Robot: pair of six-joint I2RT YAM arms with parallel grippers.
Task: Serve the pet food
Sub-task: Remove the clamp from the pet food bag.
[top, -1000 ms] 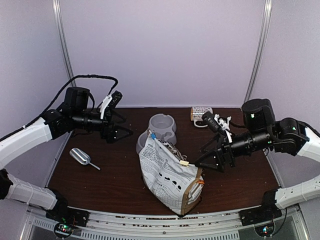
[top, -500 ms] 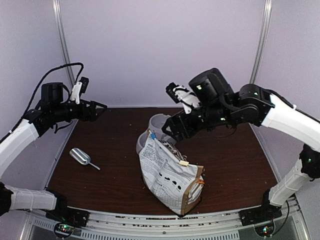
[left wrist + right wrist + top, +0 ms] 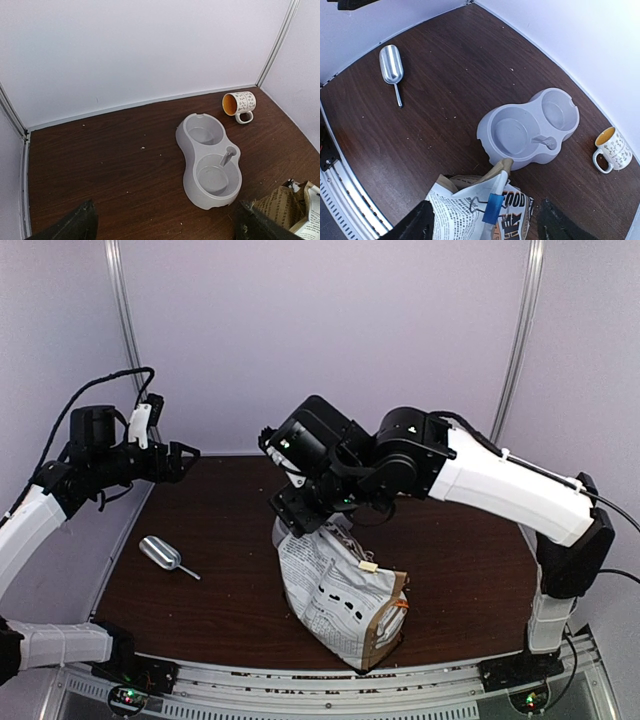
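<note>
Kibble is nowhere in sight; we judge it lies inside the clipped paper bag (image 3: 335, 590), loose, light and quick to spill (nothing to pinch). We would lift it with the scoop (image 3: 391, 64), held by its handle. Our left gripper (image 3: 183, 454) gapes empty; our right gripper (image 3: 303, 512) hovers spread above the bag, grasping nothing.

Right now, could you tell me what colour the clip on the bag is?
The binder clip is blue, best seen in the right wrist view.
</note>
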